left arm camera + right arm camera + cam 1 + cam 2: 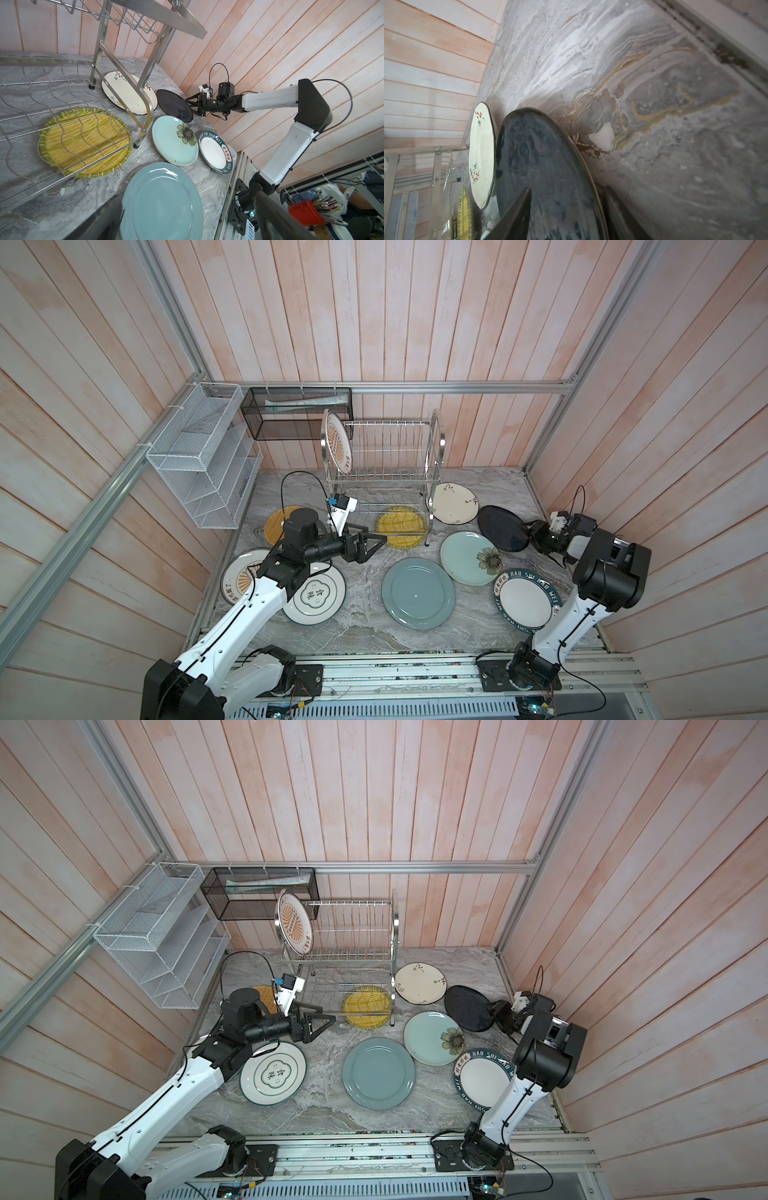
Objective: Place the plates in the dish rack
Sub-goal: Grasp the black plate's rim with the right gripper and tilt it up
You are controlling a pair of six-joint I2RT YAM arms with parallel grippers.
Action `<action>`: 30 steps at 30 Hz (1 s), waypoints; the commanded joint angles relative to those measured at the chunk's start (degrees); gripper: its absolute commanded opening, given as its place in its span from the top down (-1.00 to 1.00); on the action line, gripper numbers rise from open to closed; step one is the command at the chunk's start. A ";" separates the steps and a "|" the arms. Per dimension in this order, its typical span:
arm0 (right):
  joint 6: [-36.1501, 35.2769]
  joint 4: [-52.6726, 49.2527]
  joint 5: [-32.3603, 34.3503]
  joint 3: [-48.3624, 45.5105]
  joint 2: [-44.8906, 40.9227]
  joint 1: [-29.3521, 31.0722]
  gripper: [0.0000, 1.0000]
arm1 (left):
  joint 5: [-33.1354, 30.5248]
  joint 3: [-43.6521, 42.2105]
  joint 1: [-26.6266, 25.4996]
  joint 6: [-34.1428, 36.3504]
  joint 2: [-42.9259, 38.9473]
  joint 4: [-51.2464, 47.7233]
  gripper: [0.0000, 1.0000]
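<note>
Our right gripper straddles the rim of the black plate on the surface near the dish rack, clamped or not we can't tell, left gripper wide apart, and a thin bite could let it slip.

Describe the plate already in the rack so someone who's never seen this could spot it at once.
Find the shiny two-tier steel wire dish rack at the back wall. At the left end of its upper tier stands a round white plate with an orange sunburst. It alone stands on edge in the slots.
</note>
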 commanded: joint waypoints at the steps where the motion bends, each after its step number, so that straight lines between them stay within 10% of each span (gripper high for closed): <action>1: 0.15 -7.39 -3.11 -0.43 3.58 0.71 -0.05 | -0.18 -0.38 0.42 1.16 -1.44 0.62 -1.00; 30: 13.73 13.42 -5.82 -13.73 0.46 3.58 0.91 | -1.34 -0.22 1.49 1.09 -0.69 0.70 -1.00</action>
